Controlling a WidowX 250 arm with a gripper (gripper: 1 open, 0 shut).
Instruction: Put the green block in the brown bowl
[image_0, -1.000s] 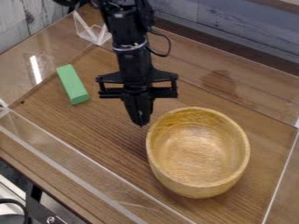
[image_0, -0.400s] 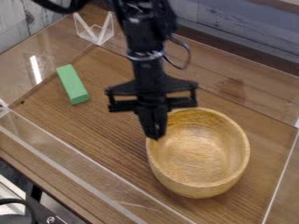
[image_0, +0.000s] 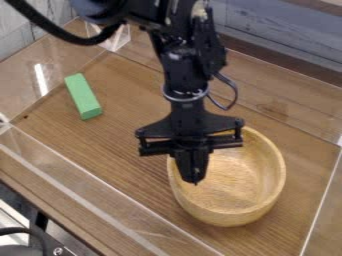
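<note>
The green block (image_0: 83, 96) lies flat on the wooden table at the left, far from the arm. The brown bowl (image_0: 254, 200) stands at the lower right, wide and with nothing in it. My gripper (image_0: 194, 174) points straight down over the bowl's left rim, its fingers pressed together with nothing between them. The black arm rises from it toward the top of the picture.
Clear acrylic walls (image_0: 80, 205) fence the wooden table (image_0: 120, 150) on the near and left sides. A small clear stand (image_0: 107, 38) sits at the back left. Cables hang off the arm near the bowl's far rim.
The arm has swung to the right and toward the camera, from the bare table beside the bowl to over the bowl's left rim. The gripper stayed shut. The block has not moved.
</note>
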